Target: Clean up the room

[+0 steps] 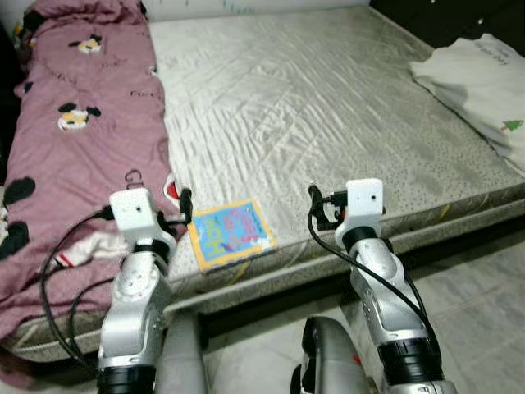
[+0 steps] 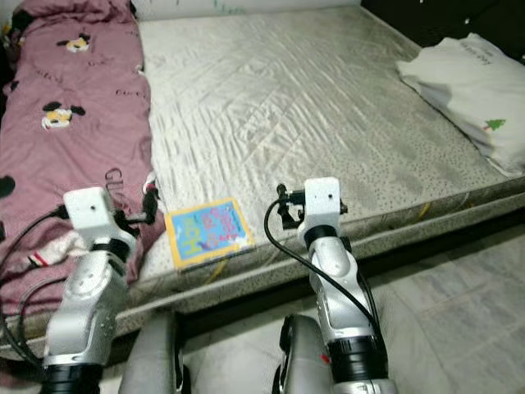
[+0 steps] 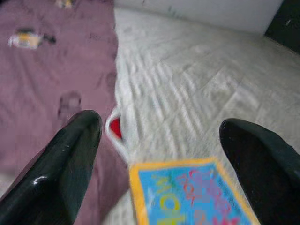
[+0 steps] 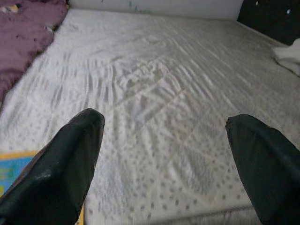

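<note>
Book: a thin children's book (image 1: 230, 233) with a yellow border, blue cover and coloured lettering lies flat on the mattress (image 1: 328, 107), close to the near edge, tilted a little against that edge.
Left gripper: the left gripper (image 3: 161, 154) hangs above the near edge of the bed with its two black fingers (image 3: 61, 168) spread wide and nothing between them; the book lies just ahead of it and slightly toward the robot's right, its far corner showing between the fingertips in the left wrist view.
Right gripper: the right gripper (image 4: 164, 159) is also held over the near edge of the mattress, fingers (image 4: 58, 168) spread wide apart and empty; the book lies off to its left side, with one yellow-edged corner just beside the left finger in the right wrist view.
Between the grippers: the book sits between the two arms, nearer the left one.
Blanket: a mauve blanket (image 1: 74, 139) printed with cartoon mice covers the strip of bed beyond and to the left of the left gripper; its edge ends just beside the book.
Pillow: a white pillow (image 1: 484, 82) with a small green tree print rests well beyond the right gripper, at the far right side of the bed.
Floor: pale tiles (image 1: 484, 312) run below the right arm, in front of the bed frame.
</note>
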